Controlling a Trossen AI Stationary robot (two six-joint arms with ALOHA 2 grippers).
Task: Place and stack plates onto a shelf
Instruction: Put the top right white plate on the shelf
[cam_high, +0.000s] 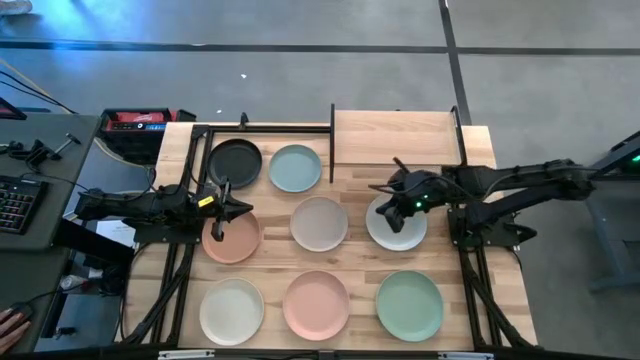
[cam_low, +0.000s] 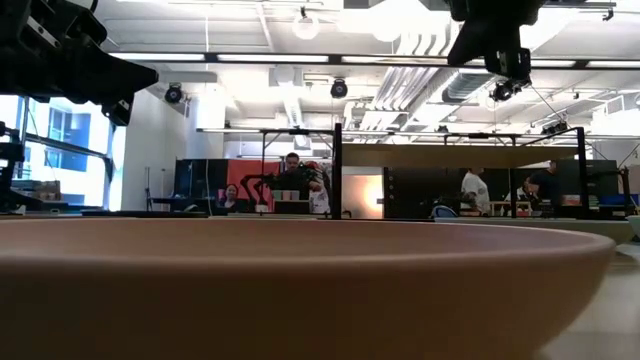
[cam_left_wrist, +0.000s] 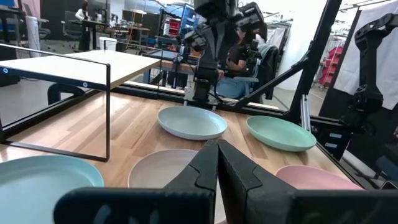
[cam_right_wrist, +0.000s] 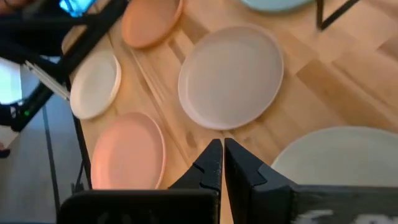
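Observation:
Several round plates lie flat on the slatted table: black (cam_high: 235, 160), light blue (cam_high: 295, 168), terracotta (cam_high: 232, 237), beige-grey (cam_high: 319, 223), pale white (cam_high: 396, 225), cream (cam_high: 231, 310), pink (cam_high: 316, 305) and mint green (cam_high: 409, 305). The shelf (cam_high: 395, 138), a light-wood board on black posts, stands at the far edge with nothing on it. My right gripper (cam_right_wrist: 222, 146) is shut and slants down above the left edge of the pale white plate (cam_right_wrist: 336, 162). My left gripper (cam_left_wrist: 217, 149) is shut and points level above the terracotta plate's far edge.
A black metal frame (cam_high: 270, 130) runs along the far edge, left of the shelf. The arms' stands rise at both sides of the table. A desk with a keyboard (cam_high: 15, 200) lies beyond the left edge. People sit and stand in the room behind (cam_low: 292, 175).

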